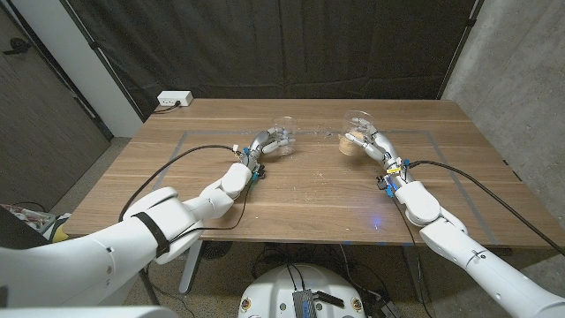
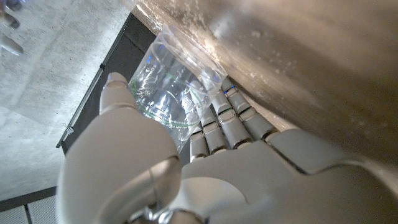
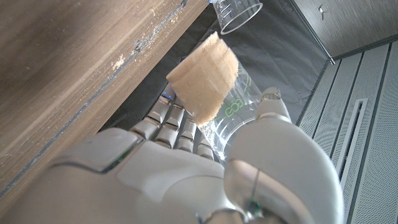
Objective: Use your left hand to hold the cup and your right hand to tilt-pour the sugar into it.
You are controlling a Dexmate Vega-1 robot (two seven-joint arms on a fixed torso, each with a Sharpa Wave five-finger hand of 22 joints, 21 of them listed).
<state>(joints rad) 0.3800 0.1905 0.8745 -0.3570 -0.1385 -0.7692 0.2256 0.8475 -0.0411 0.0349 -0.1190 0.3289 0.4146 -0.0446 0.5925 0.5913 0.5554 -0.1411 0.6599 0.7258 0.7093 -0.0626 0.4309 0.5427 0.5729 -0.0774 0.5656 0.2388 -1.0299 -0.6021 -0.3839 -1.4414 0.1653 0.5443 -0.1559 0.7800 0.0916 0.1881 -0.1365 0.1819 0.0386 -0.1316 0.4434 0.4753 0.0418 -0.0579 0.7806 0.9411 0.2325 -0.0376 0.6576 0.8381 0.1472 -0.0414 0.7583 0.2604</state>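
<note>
Gripping both cups near the surface's (image 1: pixel 300 190) far edge.
My left hand (image 1: pixel 267 143) wraps the empty cup (image 1: pixel 284 138); my right hand (image 1: pixel 378 144) clasps the sugar cup (image 1: pixel 355 139).

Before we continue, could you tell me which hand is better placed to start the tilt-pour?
The right hand: it already grips the cup of brown sugar, while the left hand holds the empty clear cup beside it.
</note>
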